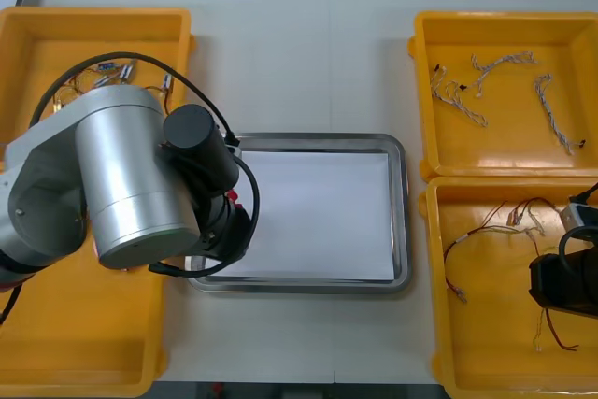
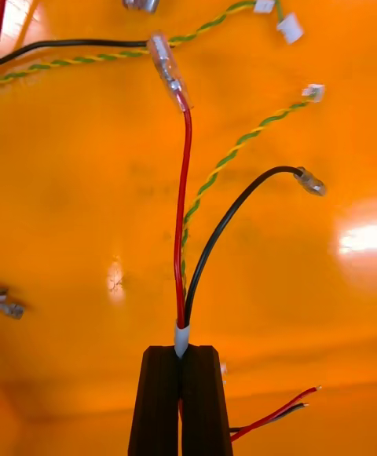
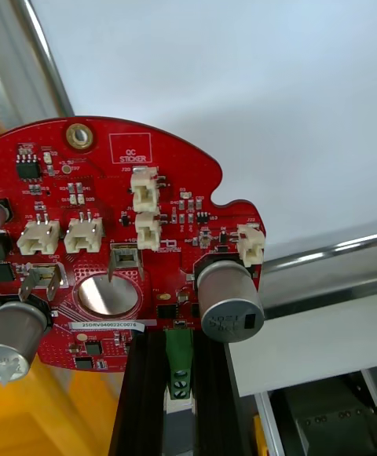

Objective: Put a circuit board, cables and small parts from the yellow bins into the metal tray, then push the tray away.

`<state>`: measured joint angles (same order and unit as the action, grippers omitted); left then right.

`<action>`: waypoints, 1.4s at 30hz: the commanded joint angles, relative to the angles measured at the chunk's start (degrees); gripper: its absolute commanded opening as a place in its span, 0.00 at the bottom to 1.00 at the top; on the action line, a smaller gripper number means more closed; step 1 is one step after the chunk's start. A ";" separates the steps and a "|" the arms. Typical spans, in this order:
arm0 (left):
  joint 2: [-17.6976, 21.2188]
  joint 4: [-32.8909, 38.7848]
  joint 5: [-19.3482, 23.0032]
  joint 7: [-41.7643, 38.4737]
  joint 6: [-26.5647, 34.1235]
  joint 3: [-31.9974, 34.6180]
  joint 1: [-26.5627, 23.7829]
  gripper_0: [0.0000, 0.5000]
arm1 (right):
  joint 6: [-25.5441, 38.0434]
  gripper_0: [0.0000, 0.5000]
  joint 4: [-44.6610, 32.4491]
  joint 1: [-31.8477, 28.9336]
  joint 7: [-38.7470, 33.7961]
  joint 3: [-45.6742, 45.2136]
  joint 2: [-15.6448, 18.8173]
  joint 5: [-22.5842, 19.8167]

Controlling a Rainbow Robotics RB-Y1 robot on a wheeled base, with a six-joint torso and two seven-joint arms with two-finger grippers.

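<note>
Your left pincer [image 3: 177, 340] is clamped on the board [image 3: 118, 213] at its green block [image 3: 179, 355], holding it over the tray's [image 3: 330, 256] left rim, mid-table. Your right pincer [image 2: 182, 358] pinches a red-and-black cable [image 2: 183, 213] by its white sleeve, low in the bin [image 2: 78, 189] at the table's near right corner, likely for lifting.

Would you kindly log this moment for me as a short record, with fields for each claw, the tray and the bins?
left claw: shut on the board, at the tray's left edge
right claw: shut on a red and black cable, in the near right bin
tray: white inside; visible part bare
far right bin: blue and white cables
</note>
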<state>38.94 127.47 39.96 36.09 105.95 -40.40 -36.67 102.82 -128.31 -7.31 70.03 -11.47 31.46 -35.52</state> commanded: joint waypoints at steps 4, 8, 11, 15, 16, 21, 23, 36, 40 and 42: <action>-4.57 -4.95 -3.75 -3.31 -3.47 -5.04 -3.67 0.00 | 7.18 0.00 -7.40 2.56 3.18 -6.46 2.56 -1.22; -5.54 -6.26 -4.90 -3.22 -4.26 -6.98 -3.67 0.00 | 7.18 0.00 -9.86 3.53 3.54 -7.78 3.87 -1.66; -6.07 -6.88 -5.51 -3.13 -4.26 -8.03 -3.59 0.00 | 7.18 0.00 -10.91 3.53 3.97 -8.05 5.37 -2.10; -6.60 -7.58 -6.13 -3.31 -4.26 -9.35 -3.50 0.00 | 7.18 0.00 -11.09 3.97 4.85 -8.31 6.77 -4.12; -6.68 -7.85 -6.30 -3.22 -4.26 -9.70 -3.50 0.00 | 7.18 0.00 -11.18 4.14 5.29 -8.57 7.04 -5.17; -7.56 -9.52 -7.88 -3.13 -4.44 -11.02 -3.32 0.00 | 7.18 0.00 -13.02 4.58 10.65 -9.63 7.83 -8.95; -7.74 -9.78 -7.88 -3.13 -4.62 -11.02 -3.41 0.00 | 7.18 0.00 -13.73 4.76 12.50 -10.07 7.92 -9.83; -8.44 -12.94 -9.73 -2.52 -7.34 -13.04 -3.32 0.00 | 7.18 0.00 -16.10 5.64 19.09 -9.72 11.70 -19.41; -8.70 -13.47 -9.99 -2.34 -7.34 -13.22 -3.32 0.00 | 7.18 0.00 -17.68 5.99 19.09 -8.75 12.58 -19.85; -8.70 -14.00 -10.17 -2.17 -7.60 -13.39 -3.32 0.00 | 7.18 0.00 -18.91 6.52 19.09 -7.69 13.37 -19.94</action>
<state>31.84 113.68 30.66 36.09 99.11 -52.62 -38.14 109.72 -144.10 -2.63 87.74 -19.98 41.76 -54.84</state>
